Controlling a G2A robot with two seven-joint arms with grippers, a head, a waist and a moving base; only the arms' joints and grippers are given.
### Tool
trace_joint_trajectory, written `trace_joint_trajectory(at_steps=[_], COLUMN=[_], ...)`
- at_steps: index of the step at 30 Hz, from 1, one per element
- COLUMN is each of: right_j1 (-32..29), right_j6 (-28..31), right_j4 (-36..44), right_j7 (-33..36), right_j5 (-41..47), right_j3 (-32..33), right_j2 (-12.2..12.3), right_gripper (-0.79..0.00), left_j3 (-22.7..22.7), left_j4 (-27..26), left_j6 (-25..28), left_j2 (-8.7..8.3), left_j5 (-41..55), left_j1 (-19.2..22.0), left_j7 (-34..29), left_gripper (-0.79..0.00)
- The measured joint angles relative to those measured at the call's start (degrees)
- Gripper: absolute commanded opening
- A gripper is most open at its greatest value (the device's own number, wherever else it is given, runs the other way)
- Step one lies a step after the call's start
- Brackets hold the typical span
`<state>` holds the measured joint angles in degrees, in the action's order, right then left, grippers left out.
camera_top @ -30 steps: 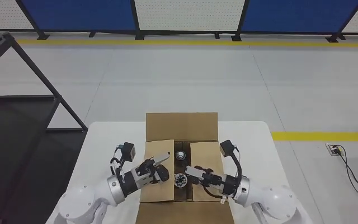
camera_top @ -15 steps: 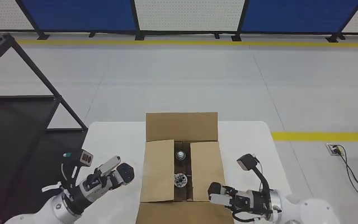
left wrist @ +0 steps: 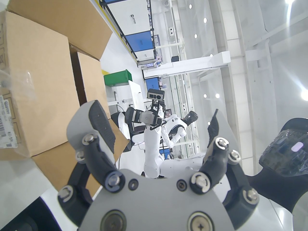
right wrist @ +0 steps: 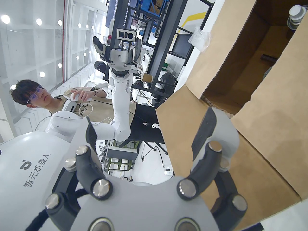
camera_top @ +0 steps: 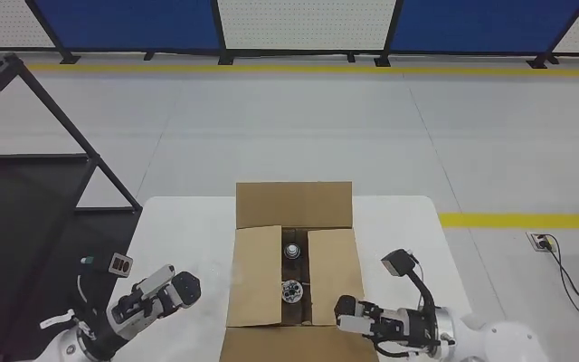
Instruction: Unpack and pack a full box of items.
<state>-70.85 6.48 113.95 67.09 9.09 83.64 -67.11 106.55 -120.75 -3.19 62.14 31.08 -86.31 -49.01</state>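
Left gripper (camera_top: 170, 290) was noted at 8 o'clock off the brown cardboard box (camera_top: 253, 271), fingers spread wide, nothing held. Right gripper (camera_top: 348, 313) was noted at 5 o'clock by the near flap, likewise wide open and empty. A round grey item (camera_top: 291, 290) and, toward 12 o'clock, a white-capped bottle (camera_top: 291, 250) were seen in the narrow slot between two side flaps. Risk judged: a finger could be caught on a flap edge and the box dragged.

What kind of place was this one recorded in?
Probably an indoor robot test hall: blue and white partition panels, a yellow floor line, and a cardboard box on a white table.
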Motion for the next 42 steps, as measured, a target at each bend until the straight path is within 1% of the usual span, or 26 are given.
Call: trace_joint_trajectory(at_steps=[2, 5, 7, 11, 14, 16, 17, 20, 25, 31, 33, 35, 39, 42], right_j1=[-1.5, -5.0, -8.4, -15.5, -20.1, -22.8, -23.8, -25.2, -23.5, -21.7, -20.8, -19.3, -15.3, -12.6], right_j6=[2.0, 3.8, 4.8, 6.6, 7.0, 5.8, 5.1, 4.4, 4.6, 7.0, 7.5, 7.3, 7.0, 8.2], right_j4=[2.1, 3.7, 4.4, 4.2, 3.4, 3.0, 3.2, 2.9, 2.1, 2.7, 2.8, 2.7, 2.7, 3.0], right_j7=[1.0, 2.5, 1.9, 2.4, 4.1, 2.4, 1.5, 3.3, 7.7, 9.8, 9.8, 9.1, 6.8, 4.7], right_j5=[-3.0, -4.9, -4.6, -0.8, 0.4, -2.2, -3.6, -6.0, -9.4, -6.3, -5.1, -3.9, -2.5, 0.8], right_j3=[0.5, 4.3, 8.6, 17.6, 23.3, 26.3, 26.5, 25.1, 20.1, 15.6, 14.3, 12.1, 7.1, 4.5], right_j2=[0.4, 1.1, 1.6, 2.3, 2.8, 2.9, 3.0, 3.3, 3.9, 4.3, 4.4, 4.4, 4.2, 4.1], right_gripper=[0.000, 0.000, 0.000, 0.000, 0.000, 0.000, 0.000, 0.000, 0.000, 0.000, 0.000, 0.000, 0.000, 0.000], left_j3=[-0.4, -0.2, 0.1, 0.3, 0.8, 1.4, 1.7, 2.0, 2.6, 2.9, 2.8, 2.7, 1.8, 1.7], left_j4=[0.3, 2.2, 3.5, 5.2, 6.2, 6.8, 7.0, 7.5, 9.4, 11.2, 11.8, 12.5, 13.4, 13.7], left_j6=[-0.5, -1.5, -1.9, -2.2, -2.4, -2.4, -2.3, -1.9, -2.2, -3.2, -3.5, -4.7, -6.2, -6.8], left_j2=[-0.02, -0.19, -0.35, -0.57, -0.73, -0.82, -0.84, -0.87, -0.83, -0.93, -0.97, -1.01, -1.00, -0.98], left_j5=[-0.2, -0.5, -0.8, -0.8, -0.6, -0.6, -0.9, -2.0, -0.4, 0.4, 0.4, -0.3, -1.3, -1.2], left_j1=[0.4, 1.3, 2.1, 3.9, 5.2, 5.8, 5.9, 5.8, 6.1, 7.1, 7.4, 8.0, 8.9, 9.5], left_j7=[1.4, 2.1, 2.0, 2.3, 3.1, 4.1, 5.0, 7.4, 10.6, 12.8, 13.5, 15.4, 18.9, 21.0], left_gripper=[0.000, 0.000, 0.000, 0.000, 0.000, 0.000, 0.000, 0.000, 0.000, 0.000, 0.000, 0.000, 0.000, 0.000])
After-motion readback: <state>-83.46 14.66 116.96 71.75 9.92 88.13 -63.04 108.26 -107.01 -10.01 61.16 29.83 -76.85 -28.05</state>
